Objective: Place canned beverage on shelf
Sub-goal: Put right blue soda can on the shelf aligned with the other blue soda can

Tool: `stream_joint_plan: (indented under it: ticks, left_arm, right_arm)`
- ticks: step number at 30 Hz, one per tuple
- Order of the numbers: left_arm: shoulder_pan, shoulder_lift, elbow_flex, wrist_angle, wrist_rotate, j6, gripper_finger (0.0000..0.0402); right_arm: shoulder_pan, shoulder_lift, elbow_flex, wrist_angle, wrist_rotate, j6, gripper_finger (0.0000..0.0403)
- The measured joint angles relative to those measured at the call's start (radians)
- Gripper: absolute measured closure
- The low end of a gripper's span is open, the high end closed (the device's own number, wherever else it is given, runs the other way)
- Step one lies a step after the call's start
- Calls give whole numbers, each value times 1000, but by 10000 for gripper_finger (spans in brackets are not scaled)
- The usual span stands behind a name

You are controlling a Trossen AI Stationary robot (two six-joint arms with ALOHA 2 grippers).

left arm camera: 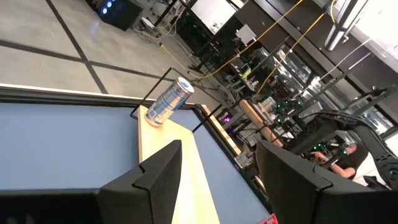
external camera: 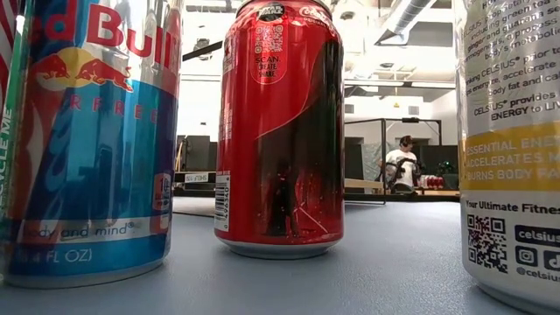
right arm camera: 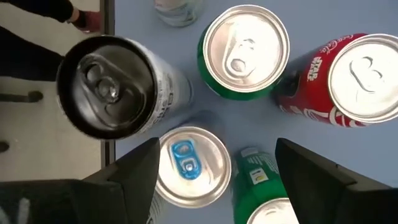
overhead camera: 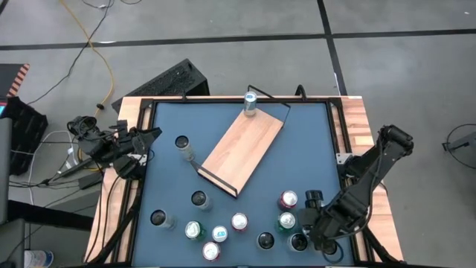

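the flat blue desk (overhead camera: 297, 149) has a pale wooden rim. the light-wood rectangular shelf (overhead camera: 242, 149) carries a thin black wire rail and a silver-and-blue slim can (overhead camera: 251, 103). close by stand a red cola can with black figure print (external camera: 280, 131), a green can with silver top (right arm camera: 245, 53) and a black-topped white can (right arm camera: 115, 87).

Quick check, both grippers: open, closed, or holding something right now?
Left gripper: open, holding nothing, at the table's left edge.
Right gripper: open, holding nothing, above the cans near the front right corner.
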Motion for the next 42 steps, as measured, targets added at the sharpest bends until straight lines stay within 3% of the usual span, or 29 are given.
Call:
stream_joint_plan:
  ticks: [9, 24, 34, 42]
  left_arm:
    - [0, 0, 0, 0, 0, 0, 207]
    - [0, 0, 0, 0, -3, 0, 207]
    - [0, 0, 0, 0, -6, -2, 207]
    - [0, 0, 0, 0, -8, -2, 207]
  right_arm:
    - [8, 0, -45, 37, -45, 24, 101]
    - [9, 3, -45, 24, -27, -16, 101]
    - [13, 118, -45, 59, -95, -43, 102]
    - [10, 108, -44, 50, -102, -40, 140]
